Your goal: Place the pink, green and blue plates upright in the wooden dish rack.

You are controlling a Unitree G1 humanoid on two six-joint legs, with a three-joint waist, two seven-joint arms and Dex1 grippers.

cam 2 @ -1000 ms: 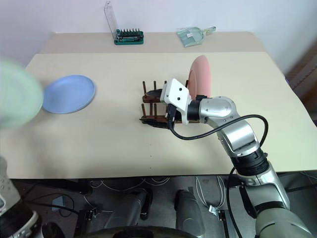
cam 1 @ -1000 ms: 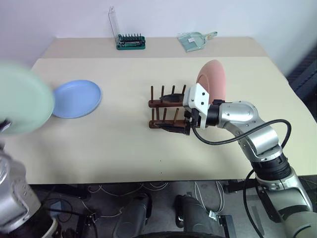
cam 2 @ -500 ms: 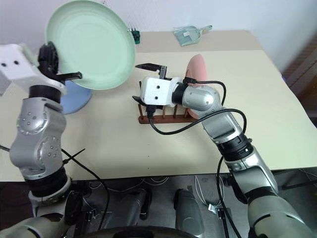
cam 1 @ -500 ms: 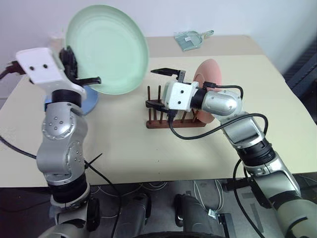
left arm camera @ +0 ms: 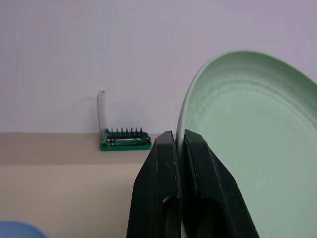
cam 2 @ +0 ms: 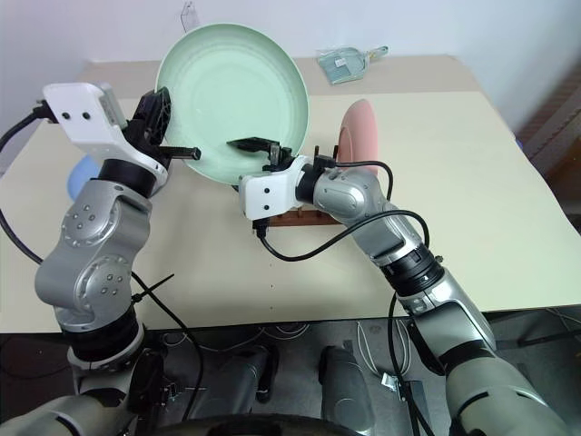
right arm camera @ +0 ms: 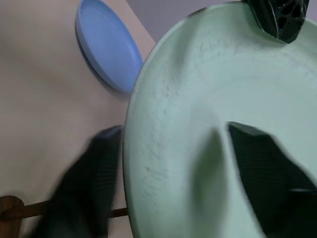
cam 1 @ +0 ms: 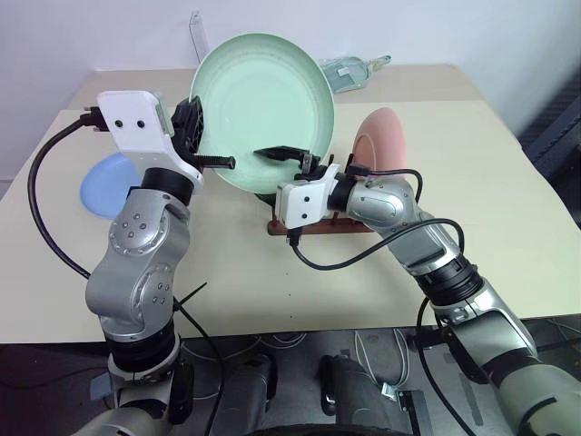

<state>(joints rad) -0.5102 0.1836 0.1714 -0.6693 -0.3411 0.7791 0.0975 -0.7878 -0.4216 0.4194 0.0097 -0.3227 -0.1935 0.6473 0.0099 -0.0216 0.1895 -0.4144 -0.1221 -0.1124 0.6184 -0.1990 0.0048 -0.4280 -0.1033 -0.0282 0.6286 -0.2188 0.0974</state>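
Mid-handoff: left gripper (cam 1: 211, 160) fingers pinching round pale mint green plate (cam 1: 261, 111) at 9 o'clock, right gripper (cam 1: 283, 173) fingers straddling its 6 o'clock rim, grip unclear. Could drop onto dark wooden peg rack (cam 1: 318, 223) if released early.

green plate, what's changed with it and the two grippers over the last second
The left gripper, shut on the green plate's rim, has swung it in from the table's left edge to above the wooden dish rack. The right gripper has left the rack, rolled over and come up around the plate's lower edge, its jaws narrowing. The pink plate stays upright in the rack; the blue plate stays flat on the table.
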